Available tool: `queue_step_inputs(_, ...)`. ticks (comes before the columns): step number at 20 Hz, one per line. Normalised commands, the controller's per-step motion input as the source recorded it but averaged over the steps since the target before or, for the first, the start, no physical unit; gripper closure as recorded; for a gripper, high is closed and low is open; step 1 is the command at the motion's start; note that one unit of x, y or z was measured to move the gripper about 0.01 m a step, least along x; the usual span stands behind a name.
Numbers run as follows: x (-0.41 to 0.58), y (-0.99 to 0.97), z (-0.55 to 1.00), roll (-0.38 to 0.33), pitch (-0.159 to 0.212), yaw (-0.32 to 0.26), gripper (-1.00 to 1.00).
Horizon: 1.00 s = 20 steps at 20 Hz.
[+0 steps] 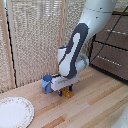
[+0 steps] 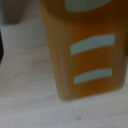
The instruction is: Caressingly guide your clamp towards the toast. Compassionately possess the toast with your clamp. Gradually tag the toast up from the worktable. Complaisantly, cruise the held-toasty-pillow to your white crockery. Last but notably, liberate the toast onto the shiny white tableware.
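Near the middle of the worktable (image 1: pixel 95 107), the clamp (image 1: pixel 66 91) is hanging low over the toast (image 1: pixel 68 93), its white body sitting just above the wood. Two short dark fingers with blue tips are reaching down on either side of the small orange-yellow block, and the toast is lying on the planks between them. Whether the fingers are pressing on it or merely flanking it cannot be told from the exterior view. A blue cup (image 1: pixel 47 83) is standing just to the exterior view's left of the clamp, close beside it and a little farther back.

At the near left corner of the exterior view, the white crockery (image 1: pixel 14 112) is resting on the table, well apart from the toast, its speckled rim partly cut by the edge.

Up close in the wrist view, the toast (image 2: pixel 82 47) is filling most of the picture, blurred, with two pale stripes across its orange face and light wood (image 2: pixel 25 95) beside it.
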Motion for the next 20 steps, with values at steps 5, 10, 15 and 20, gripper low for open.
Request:
queue_step_inputs(5,0.051,0.0,-0.12,-0.054,-0.007,0.14,1.0)
queue_step_inputs(10,-0.101,0.02,0.09,-0.014,-0.016,0.029,1.0)
queue_step_inputs(15,-0.085,0.11,0.94,0.0,-0.02,-0.019,1.0)
queue_step_inputs(20,0.007,0.15,1.0,0.0,0.003,0.0,1.0)
